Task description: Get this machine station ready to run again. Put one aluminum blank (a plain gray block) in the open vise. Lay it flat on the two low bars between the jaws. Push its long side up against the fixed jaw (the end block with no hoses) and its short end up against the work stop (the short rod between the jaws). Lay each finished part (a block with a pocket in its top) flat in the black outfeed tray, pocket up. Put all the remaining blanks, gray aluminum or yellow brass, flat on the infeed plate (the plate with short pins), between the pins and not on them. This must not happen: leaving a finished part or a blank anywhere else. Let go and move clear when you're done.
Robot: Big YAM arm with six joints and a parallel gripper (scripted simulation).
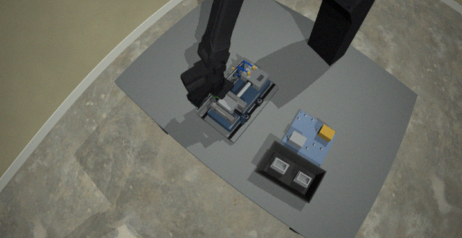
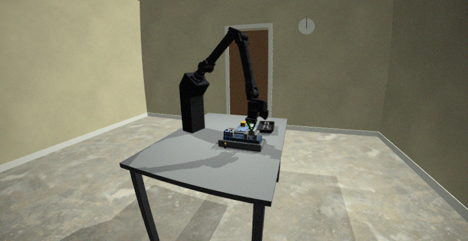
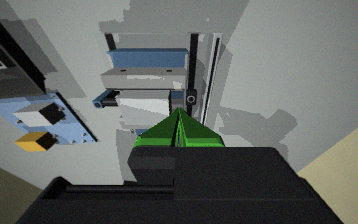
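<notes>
My gripper (image 1: 217, 97) (image 2: 251, 129) (image 3: 179, 112) is shut and empty, its tips beside the end of the gray blank (image 1: 228, 103) (image 3: 145, 107) away from the work stop. That blank lies between the vise jaws, its long side along the fixed jaw (image 1: 222, 112) (image 3: 145, 81); contact there and at the stop is too small to tell. Another gray blank (image 1: 296, 139) (image 3: 32, 114) and a brass blank (image 1: 326, 132) (image 3: 30, 141) are on the blue infeed plate (image 1: 293, 127) (image 3: 75, 120). Two finished parts (image 1: 279, 165) (image 1: 302, 179) lie pocket up in the black tray (image 1: 280, 184).
The moving jaw's hose block (image 1: 258, 78) with blue hoses and yellow fittings stands at the vise end nearer the arm's pedestal (image 1: 336, 26) (image 2: 193, 108). The infeed plate and tray stand close together, apart from the vise. The arm reaches over the vise from above.
</notes>
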